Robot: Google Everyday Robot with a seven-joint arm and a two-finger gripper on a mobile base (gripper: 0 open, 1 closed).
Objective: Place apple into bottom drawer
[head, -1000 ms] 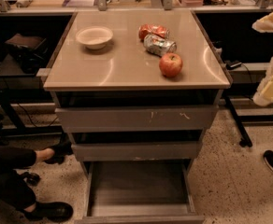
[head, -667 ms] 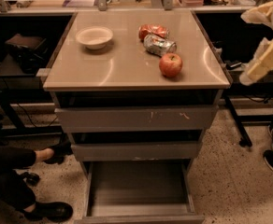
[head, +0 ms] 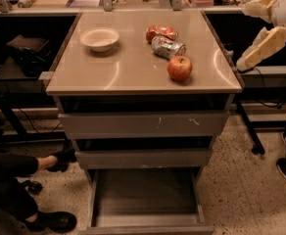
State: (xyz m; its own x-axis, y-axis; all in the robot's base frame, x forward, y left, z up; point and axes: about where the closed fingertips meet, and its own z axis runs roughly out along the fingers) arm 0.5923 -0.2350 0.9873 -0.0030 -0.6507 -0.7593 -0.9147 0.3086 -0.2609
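One round red apple (head: 179, 68) sat on the tan desk (head: 123, 67) just beside two crushed cans, one red (head: 161, 32) and one silver (head: 167, 47), with one white bowl (head: 99, 38) well apart. Of three grey-brown drawers, the bottom drawer (head: 145, 192) stood pulled out. The cream gripper (head: 246, 35) hung off the desk's right edge, jaws spread, holding nothing.

Gripper (head: 242, 35) off tabletop's right edge, body cut by frame; bottom drawer (head: 145, 192) front cropped below; person (head: 8, 187) cropped left.
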